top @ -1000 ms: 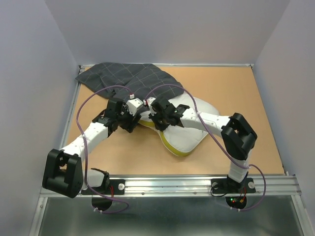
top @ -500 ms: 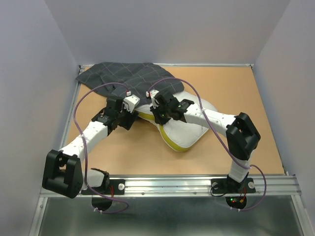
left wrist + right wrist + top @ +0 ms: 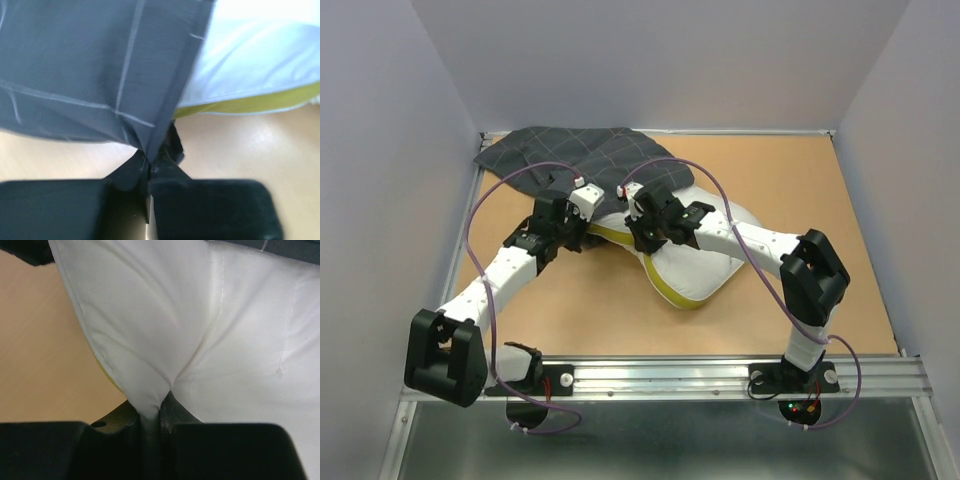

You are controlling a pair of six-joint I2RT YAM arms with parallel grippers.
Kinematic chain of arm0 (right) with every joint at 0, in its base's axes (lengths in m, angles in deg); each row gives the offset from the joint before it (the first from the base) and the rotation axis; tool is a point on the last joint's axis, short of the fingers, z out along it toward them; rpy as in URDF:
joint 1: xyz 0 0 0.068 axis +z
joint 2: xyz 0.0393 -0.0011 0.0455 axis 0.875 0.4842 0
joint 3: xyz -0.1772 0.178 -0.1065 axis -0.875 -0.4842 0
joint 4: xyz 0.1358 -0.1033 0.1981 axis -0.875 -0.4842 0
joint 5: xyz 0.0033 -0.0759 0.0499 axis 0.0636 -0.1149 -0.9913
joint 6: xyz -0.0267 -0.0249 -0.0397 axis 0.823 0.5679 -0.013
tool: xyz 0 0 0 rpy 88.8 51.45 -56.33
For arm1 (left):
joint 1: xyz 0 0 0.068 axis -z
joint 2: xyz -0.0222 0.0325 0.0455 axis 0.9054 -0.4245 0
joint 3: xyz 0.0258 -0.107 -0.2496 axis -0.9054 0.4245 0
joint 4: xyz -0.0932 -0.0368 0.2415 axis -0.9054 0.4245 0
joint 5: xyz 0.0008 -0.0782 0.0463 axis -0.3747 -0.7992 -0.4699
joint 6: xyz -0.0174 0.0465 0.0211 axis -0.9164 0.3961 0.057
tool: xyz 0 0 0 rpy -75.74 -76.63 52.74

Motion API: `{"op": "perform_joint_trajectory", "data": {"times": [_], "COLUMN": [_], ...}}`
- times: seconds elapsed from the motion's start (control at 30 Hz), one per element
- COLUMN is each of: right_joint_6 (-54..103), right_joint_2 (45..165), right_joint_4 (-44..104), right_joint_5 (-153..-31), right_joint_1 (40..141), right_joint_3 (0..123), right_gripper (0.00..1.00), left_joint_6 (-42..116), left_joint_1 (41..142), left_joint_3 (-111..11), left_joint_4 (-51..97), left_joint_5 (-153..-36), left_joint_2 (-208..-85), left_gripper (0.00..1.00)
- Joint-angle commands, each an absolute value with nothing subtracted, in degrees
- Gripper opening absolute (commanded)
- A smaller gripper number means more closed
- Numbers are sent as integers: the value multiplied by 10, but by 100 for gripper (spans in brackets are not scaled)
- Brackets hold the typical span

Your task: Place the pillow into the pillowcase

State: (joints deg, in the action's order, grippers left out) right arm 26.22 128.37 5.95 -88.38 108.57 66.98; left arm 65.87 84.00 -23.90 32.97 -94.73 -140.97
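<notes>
My left pincer clamped on the edge of the pillowcase; my right pincer pinching a fold of the pillow; pillow on the counter, its far-left corner at the pillowcase's lifted edge.

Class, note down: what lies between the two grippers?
Top view: a yellow-edged corner of the pillow, between left gripper and right gripper, near the pillowcase.

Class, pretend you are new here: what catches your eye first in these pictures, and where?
The white, yellow-edged pillow lies in the middle, its far end meeting the dark checked pillowcase spread at the far left corner. Where they meet, the left gripper pinches the pillowcase edge and the right gripper a fold of pillow.
</notes>
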Motion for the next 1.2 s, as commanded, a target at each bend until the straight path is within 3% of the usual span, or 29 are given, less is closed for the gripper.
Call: {"op": "perform_joint_trajectory", "data": {"times": [0.0,0.17,0.33,0.57,0.73,0.87,0.97,1.1,1.17], "right_joint_6": [246,223,148,64,-50,-237,-484,-532,-516], "right_joint_2": [1249,1295,1335,1300,1265,1253,1257,1267,1270], "right_joint_4": [87,87,88,115,181,344,667,688,688], "right_joint_5": [-904,-925,-967,-1085,-1290,-1406,-1441,-1436,-1440], "right_joint_1": [1082,1074,1039,980,970,960,907,836,808], "right_joint_3": [726,819,877,874,888,843,781,736,701], "right_gripper": [0,1,0,1,1,0,1,1,1], "left_joint_6": [688,729,694,680,664,626,592,577,581], "left_joint_1": [849,929,987,982,970,971,972,979,984], "left_joint_3": [-286,-353,-469,-443,-605,-736,-803,-827,-822], "left_joint_4": [339,372,428,417,434,441,425,408,407], "left_joint_5": [-1082,-1277,-1377,-1326,-1339,-1365,-1368,-1333,-1315], "left_joint_2": [-1413,-1372,-1397,-1359,-1396,-1444,-1496,-1553,-1582], "left_gripper": [0,0,0,0,0,0,0,1,10]}}
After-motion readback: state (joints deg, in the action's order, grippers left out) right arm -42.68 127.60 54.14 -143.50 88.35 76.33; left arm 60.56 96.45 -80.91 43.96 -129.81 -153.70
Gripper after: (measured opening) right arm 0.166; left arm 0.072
